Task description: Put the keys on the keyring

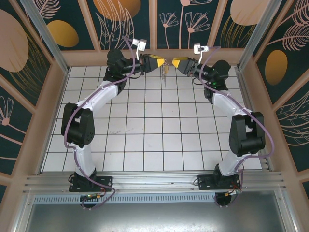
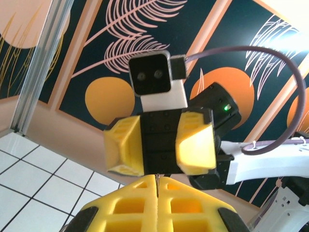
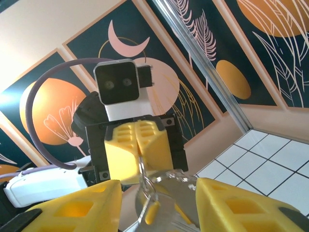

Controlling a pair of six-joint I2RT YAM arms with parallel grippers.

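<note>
One white-tiled table [image 1: 159, 140], floral walls [image 1: 193, 21]

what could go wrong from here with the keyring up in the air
The keyring hangs from the left gripper's shut fingertips alone. The right gripper stands open, so a slip would drop it to the table below.
The brass key dangles low on the loop. Whether it is fully threaded cannot be told, so it might fall off.
The grippers sit nose to nose, so a small move could knock them together.
</note>
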